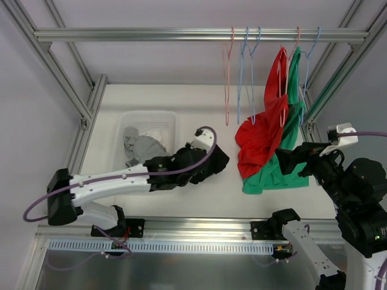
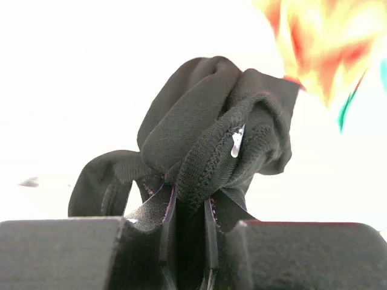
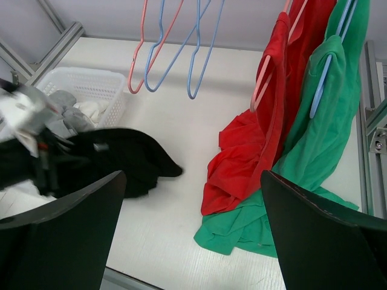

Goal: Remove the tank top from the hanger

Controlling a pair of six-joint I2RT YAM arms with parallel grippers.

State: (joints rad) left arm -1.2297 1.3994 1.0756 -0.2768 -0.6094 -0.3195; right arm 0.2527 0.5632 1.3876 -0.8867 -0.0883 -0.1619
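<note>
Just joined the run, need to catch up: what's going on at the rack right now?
The left pincer is shut on a bunched black tank top, free of any hanger, over the table next to the white basket of grey clothing. Three empty hangers hang on the rail. A red tank top and a green tank top hang on hangers at the right, lower ends pooled on the table. The right pincer is open, holding nothing, beside the green one.

Overhead and wrist views
Top looks down from behind; wrist cameras face past their fingers (image 3: 326, 241), left closest; all share the black garment (image 1: 213, 162) (image 2: 205, 133) (image 3: 124, 160).
</note>
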